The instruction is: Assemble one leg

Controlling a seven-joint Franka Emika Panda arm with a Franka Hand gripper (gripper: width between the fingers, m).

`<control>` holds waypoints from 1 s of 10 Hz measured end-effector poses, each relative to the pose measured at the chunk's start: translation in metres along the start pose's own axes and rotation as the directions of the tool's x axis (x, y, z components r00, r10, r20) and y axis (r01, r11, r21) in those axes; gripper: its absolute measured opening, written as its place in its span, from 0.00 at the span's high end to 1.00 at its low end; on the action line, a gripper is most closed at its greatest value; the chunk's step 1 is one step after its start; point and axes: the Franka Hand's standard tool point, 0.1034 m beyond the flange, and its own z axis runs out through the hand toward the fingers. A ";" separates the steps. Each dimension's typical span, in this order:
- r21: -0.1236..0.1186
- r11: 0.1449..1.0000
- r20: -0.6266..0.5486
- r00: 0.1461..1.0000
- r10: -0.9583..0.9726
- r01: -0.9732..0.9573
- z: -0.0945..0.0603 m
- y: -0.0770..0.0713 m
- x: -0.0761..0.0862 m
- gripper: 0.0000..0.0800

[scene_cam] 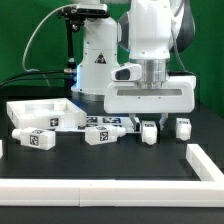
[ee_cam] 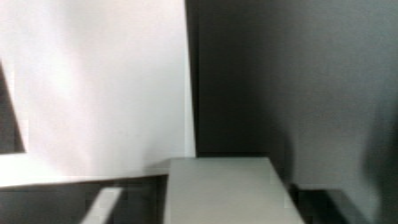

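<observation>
Exterior view: black table, green backdrop, fingers low over a leg, opening and hold unclear.

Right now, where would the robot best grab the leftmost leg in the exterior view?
Probably the leg around its mid-length, coming straight down from above. It lies on its side, long axis roughly across the view, so its narrow width is exposed for a pinch.
</observation>
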 end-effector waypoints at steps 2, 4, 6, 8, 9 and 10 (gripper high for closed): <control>-0.002 1.000 0.040 0.999 -0.011 0.011 -0.021 0.004 -0.002 0.22; -0.001 1.000 0.074 0.997 -0.011 0.011 -0.058 0.003 -0.003 0.19; 0.000 1.000 0.066 0.998 0.001 -0.001 -0.072 0.008 0.001 0.19; 0.000 1.000 0.069 0.998 0.000 0.000 -0.071 0.007 0.000 0.19; 0.000 1.000 0.070 0.998 -0.001 0.001 -0.071 0.008 0.000 0.19; 0.009 0.998 0.072 0.995 -0.068 0.068 -0.071 0.015 -0.001 0.19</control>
